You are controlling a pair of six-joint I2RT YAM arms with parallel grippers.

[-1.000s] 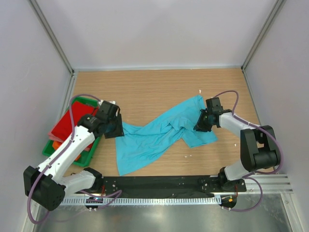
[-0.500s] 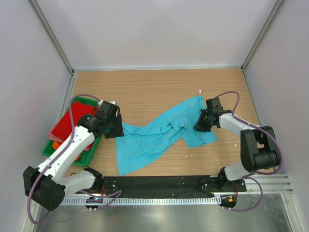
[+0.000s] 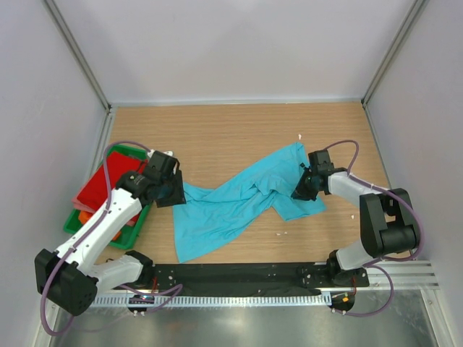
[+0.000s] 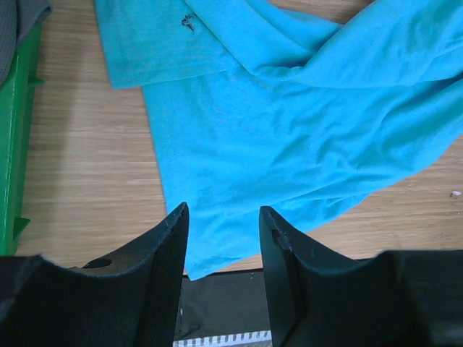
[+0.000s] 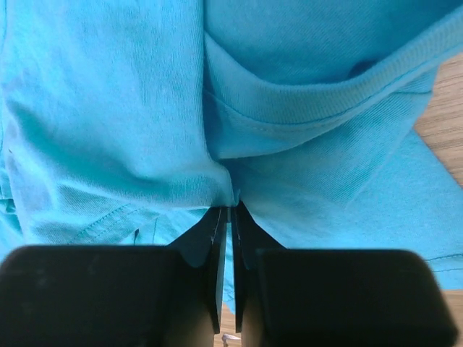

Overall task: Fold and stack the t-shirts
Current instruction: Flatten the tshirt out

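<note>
Cloth of the turquoise t-shirt [image 3: 231, 206] is lying rumpled and twisted across the middle of the wooden table [image 3: 231, 130], running on a slant from the near left toward the far right. The right gripper [image 3: 300, 189] is sitting on the shirt's right end. Its wrist view shows what the overhead view is hiding: the jaws are pressing together on a small gathered fold of the turquoise t-shirt [image 5: 145, 108], with creases converging at the right gripper [image 5: 231, 217] and the ribbed collar band [image 5: 362, 79] curving just beyond.

The left gripper [image 3: 173, 189] is hanging at the shirt's left edge, over the cloth. In its wrist view the left gripper [image 4: 223, 217] is standing with its fingers [image 4: 170, 246] apart and nothing between them, the turquoise t-shirt [image 4: 304, 130] spreading below and beyond. That view is also picking out the small dark mark [image 4: 188, 22] near the far edge, too small to make out from above.

Left of that arm, the green tray [image 3: 134, 235] is resting on the table by the wall, holding the red t-shirt [image 3: 108, 189], which is spilling over its rim. A sliver of the orange t-shirt [image 3: 85, 215] is peeking out beneath the red one.
</note>
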